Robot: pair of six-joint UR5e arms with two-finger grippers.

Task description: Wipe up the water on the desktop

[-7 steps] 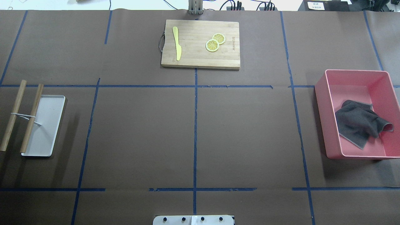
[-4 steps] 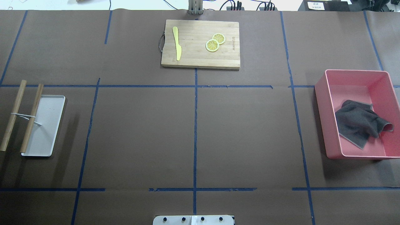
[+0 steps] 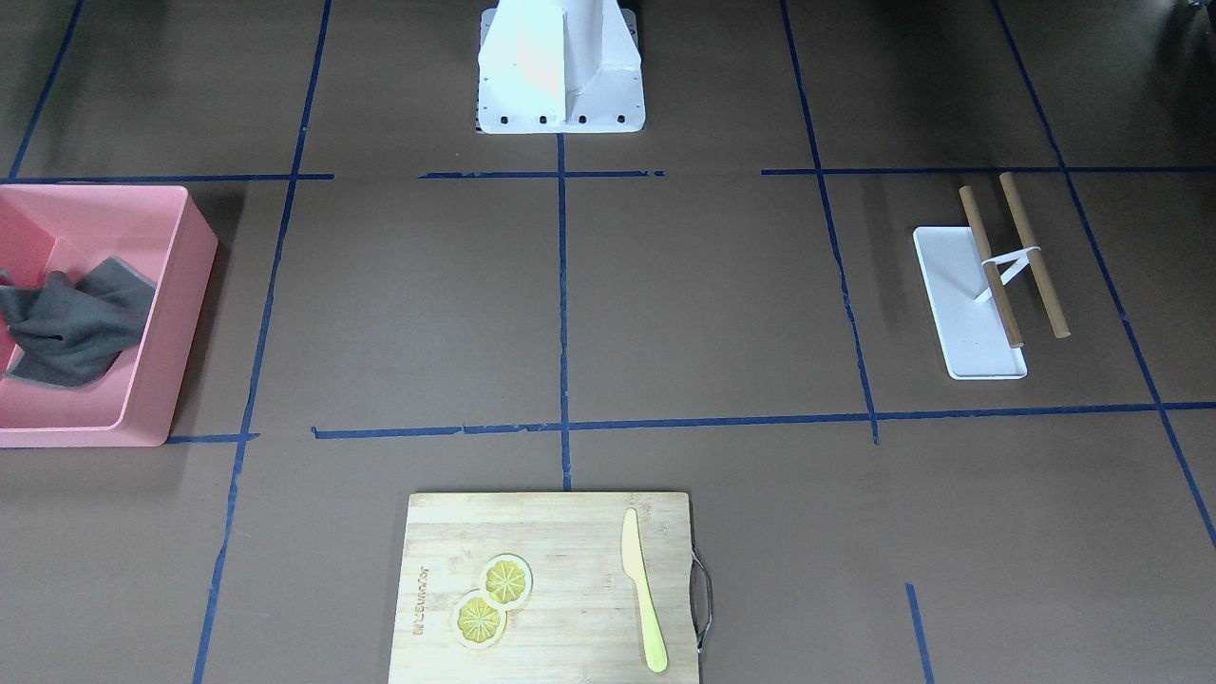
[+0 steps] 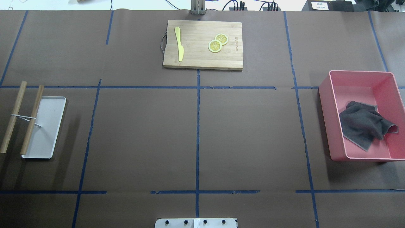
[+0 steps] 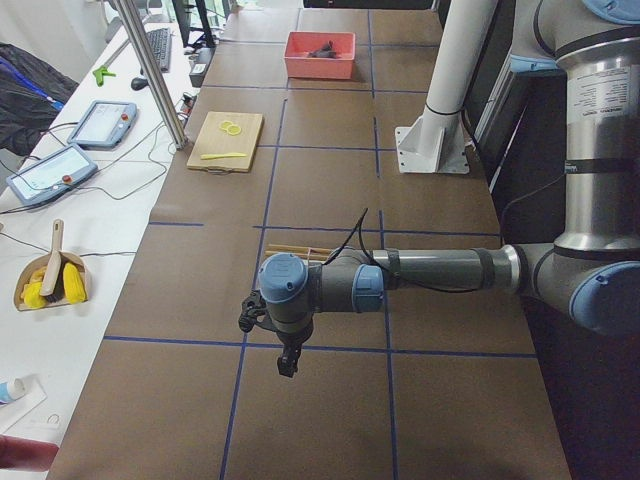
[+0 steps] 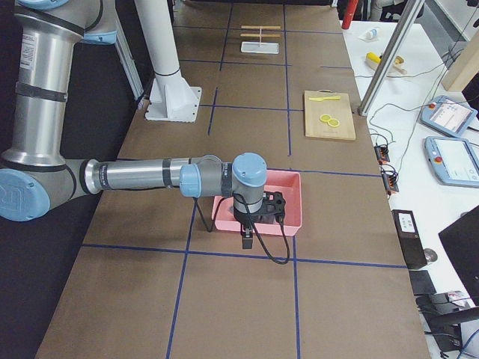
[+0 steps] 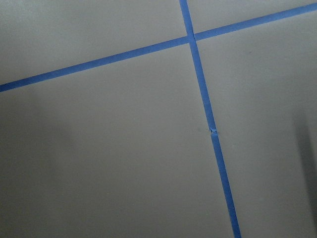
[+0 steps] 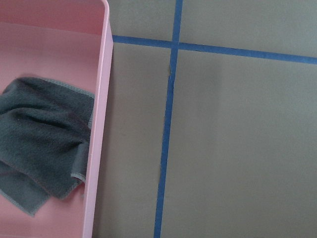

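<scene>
Desktop: the large flat matte brown desktop (image 4: pixel 142 136), crossed by thin dark-blue tape lines, is filling the overhead view from edge to edge.
Left edge: two brown wooden sticks (image 4: pixel 12 117) are held up side by side by a white support. The right stick is held up above the flat white rectangular base (image 4: pixel 47 126), and the left one is held up above the desktop just beside it.
Upper centre: a bamboo cutting board (image 4: pixel 202 57) is carrying a yellow plastic knife (image 4: pixel 179 42) on its left part and two overlapping lemon slices (image 4: pixel 215 46) to the right of it.
Right edge: a pink rectangular plastic bin (image 4: pixel 326 104) is holding a crumpled dark-grey cloth (image 4: pixel 362 125), which is lying in its lower half.
Left gripper (image 5: pixel 287 362): it is hanging above the desktop at mid-frame in the exterior left view, pointing down. Its fingers are spread.
Right gripper (image 6: pixel 247 238): it is hanging at mid-frame in the exterior right view, in front of the bin's near wall. Its fingers are spread.
</scene>
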